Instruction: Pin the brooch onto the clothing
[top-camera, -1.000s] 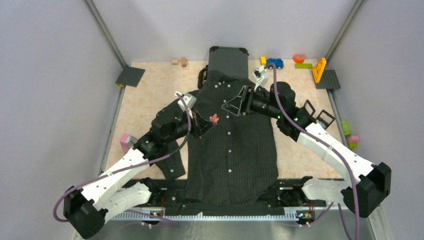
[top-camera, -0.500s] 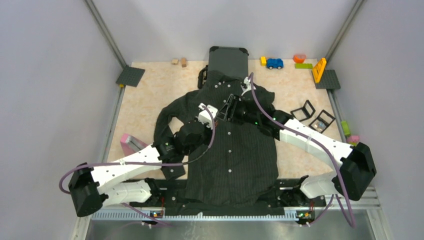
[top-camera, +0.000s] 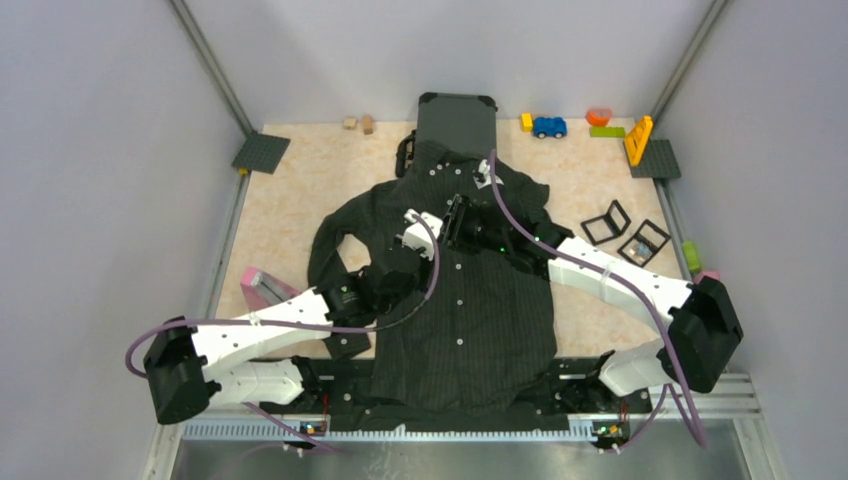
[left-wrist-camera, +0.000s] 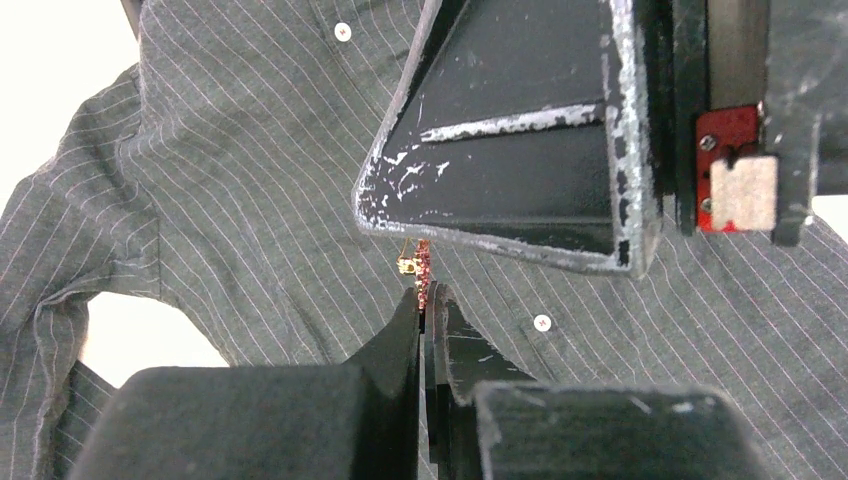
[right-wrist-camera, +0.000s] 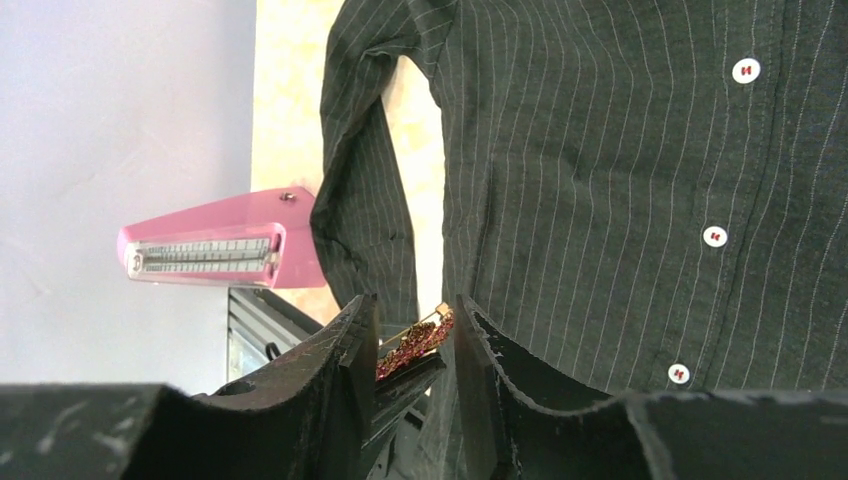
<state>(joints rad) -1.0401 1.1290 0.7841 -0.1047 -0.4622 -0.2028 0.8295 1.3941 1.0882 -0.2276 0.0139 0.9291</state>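
Brooch held up between both pincers over the shirt's chest, not yet pinned.

The left pincer (left-wrist-camera: 425, 300) is clenched on the brooch (left-wrist-camera: 421, 270), a glittery red piece with a gold pin, holding it by its lower edge. The right pincer (right-wrist-camera: 415, 305) brackets the brooch's other end, its fingers parted about as wide as the brooch itself. I cannot tell whether they press on it or only flank it. The two pincers meet above the upper chest of the black pinstriped shirt (top-camera: 470, 300), which lies spread on the surface (top-camera: 300, 190). The step in hand looks like readying the pin — a handover, or working the clasp. Next the pin's point would have to be brought down at a shallow angle and through the cloth. From overhead the arms hide the brooch, and in the wrist views the clasp is too small to tell whether it is open or closed.
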